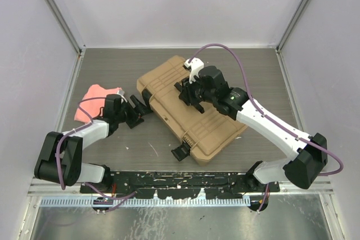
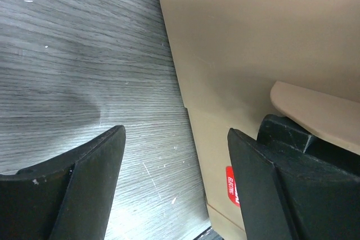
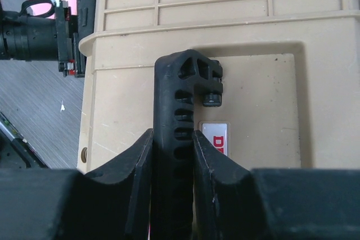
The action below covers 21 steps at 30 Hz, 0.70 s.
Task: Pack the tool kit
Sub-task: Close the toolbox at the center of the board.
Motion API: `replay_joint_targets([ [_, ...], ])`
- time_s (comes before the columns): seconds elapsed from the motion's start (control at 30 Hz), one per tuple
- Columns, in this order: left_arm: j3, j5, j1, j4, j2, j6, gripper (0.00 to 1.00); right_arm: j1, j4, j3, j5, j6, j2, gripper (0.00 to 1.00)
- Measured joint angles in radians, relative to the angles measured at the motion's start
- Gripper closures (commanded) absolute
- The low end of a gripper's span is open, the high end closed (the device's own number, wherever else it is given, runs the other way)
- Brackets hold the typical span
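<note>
The tool kit's tan ribbed case [image 1: 219,130] lies shut and slanted across the middle of the table. My right gripper [image 1: 189,95] reaches over its lid and is shut on the case's black carry handle [image 3: 180,82], which stands between the fingers [image 3: 172,136] beside a white and red label [image 3: 216,139]. At the case's left edge my left gripper [image 1: 138,113] is open. Bare table and part of the case wall show between its fingers [image 2: 175,133], and the right finger sits against the case wall [image 2: 253,43] near a red label [image 2: 232,186]. A black latch [image 1: 180,152] hangs open at the case's near side.
A pink folded cloth [image 1: 95,96] lies on the table to the left, just behind my left arm. Grey walls enclose the table on three sides. The arm bases and a black rail [image 1: 180,181] run along the near edge.
</note>
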<state>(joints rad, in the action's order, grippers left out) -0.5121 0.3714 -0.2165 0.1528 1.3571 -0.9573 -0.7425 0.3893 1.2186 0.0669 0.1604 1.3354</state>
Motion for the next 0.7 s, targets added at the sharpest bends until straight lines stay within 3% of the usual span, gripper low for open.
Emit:
replay_joint_targets([
  [0.27, 0.051, -0.032, -0.015, -0.065, -0.202, 0.031, 0.15, -0.022, 0.0, 0.0, -0.08, 0.028, 0.0, 0.93],
  [0.7, 0.188, -0.029, -0.021, -0.093, -0.462, 0.024, 0.13, -0.036, -0.005, 0.005, -0.138, 0.069, 0.01, 0.93],
])
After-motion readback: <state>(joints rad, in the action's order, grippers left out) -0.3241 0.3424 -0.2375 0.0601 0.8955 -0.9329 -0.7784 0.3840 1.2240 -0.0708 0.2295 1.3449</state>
